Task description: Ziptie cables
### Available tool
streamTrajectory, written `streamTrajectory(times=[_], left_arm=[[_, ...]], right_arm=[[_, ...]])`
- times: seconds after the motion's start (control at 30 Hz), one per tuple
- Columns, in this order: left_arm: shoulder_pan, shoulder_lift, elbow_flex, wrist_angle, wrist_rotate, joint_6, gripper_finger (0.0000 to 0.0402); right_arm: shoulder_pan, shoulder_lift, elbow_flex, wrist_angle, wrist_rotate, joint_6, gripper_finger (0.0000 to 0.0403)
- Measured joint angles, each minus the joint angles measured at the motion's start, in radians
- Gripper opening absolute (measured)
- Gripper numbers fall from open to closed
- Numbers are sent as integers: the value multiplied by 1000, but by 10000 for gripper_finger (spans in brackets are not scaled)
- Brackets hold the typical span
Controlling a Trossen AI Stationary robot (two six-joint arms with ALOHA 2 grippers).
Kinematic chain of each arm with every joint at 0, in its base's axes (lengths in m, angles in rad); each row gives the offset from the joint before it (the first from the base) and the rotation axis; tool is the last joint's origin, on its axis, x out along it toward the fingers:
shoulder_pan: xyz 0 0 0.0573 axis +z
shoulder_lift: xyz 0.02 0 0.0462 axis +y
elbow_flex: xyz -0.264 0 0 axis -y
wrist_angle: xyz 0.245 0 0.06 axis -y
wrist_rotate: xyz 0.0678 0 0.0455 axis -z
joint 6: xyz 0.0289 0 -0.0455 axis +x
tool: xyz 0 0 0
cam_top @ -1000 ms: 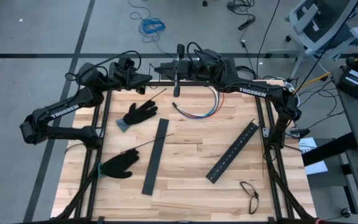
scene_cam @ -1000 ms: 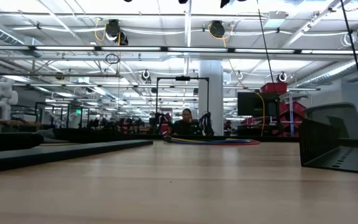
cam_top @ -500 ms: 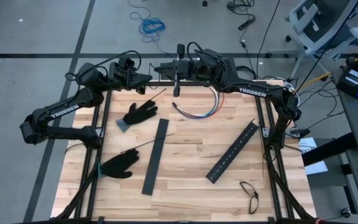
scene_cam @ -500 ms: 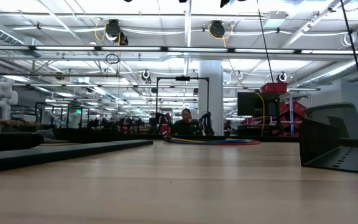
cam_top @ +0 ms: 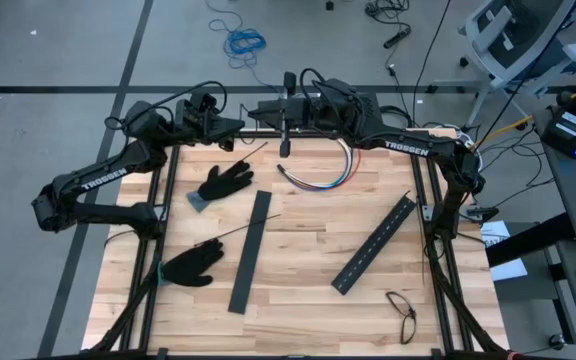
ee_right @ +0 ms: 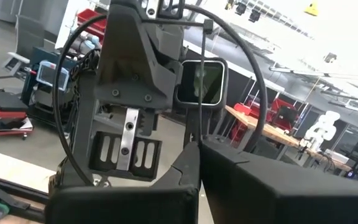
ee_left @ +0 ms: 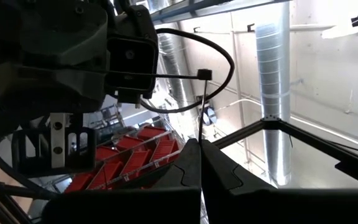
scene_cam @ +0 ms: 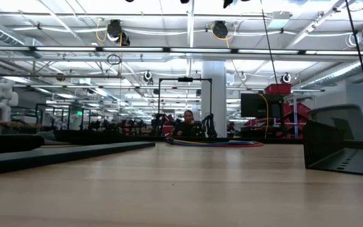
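Observation:
Both arms are raised over the table's far edge, their grippers facing each other. My left gripper (cam_top: pixel 238 126) (ee_left: pixel 201 146) and my right gripper (cam_top: pixel 256 110) (ee_right: pixel 199 144) are each shut on one thin dark ziptie (ee_left: pixel 231 62), which is bent into a wide loop in the air between them. The loop's small square head (ee_left: pixel 205 74) (ee_right: pixel 208 26) shows in both wrist views. The cables (cam_top: pixel 320 176) (scene_cam: pixel 213 143), a curved bundle of red, blue and white wires, lie flat on the table below. Two more zipties (cam_top: pixel 253 152) (cam_top: pixel 236 232) lie on the wood. My left gripper pinches a straight run of the ziptie's strip (ee_left: pixel 200 134) between its two fingers, a little way from the head. The strip runs straight out from the fingertips to the head, clear of the table. My right gripper pinches another straight run of the strip (ee_right: pixel 201 132) between its fingertips. That run also leads straight to the head, and the loop curves round beyond it in the air.
Two black gloves (cam_top: pixel 226 183) (cam_top: pixel 190 265) lie on the left half of the table. Two long black bars (cam_top: pixel 251 250) (cam_top: pixel 373 245) lie in the middle and at the right. Glasses (cam_top: pixel 401 312) sit near the front right corner. Black frame rails (cam_top: pixel 168 185) edge the table.

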Motion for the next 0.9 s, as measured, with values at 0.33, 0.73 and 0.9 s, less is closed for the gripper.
streamTrajectory(times=[0.33, 0.73, 0.9], left_arm=[[0, 0, 0, 0, 0, -1, 0], [0, 0, 0, 0, -8, -1, 0], [0, 0, 0, 0, -8, 0, 0]], right_arm=[[0, 0, 0, 2, 0, -3, 0], [13, 0, 0, -30, -4, -35, 0], [13, 0, 0, -12, -4, -35, 0]])
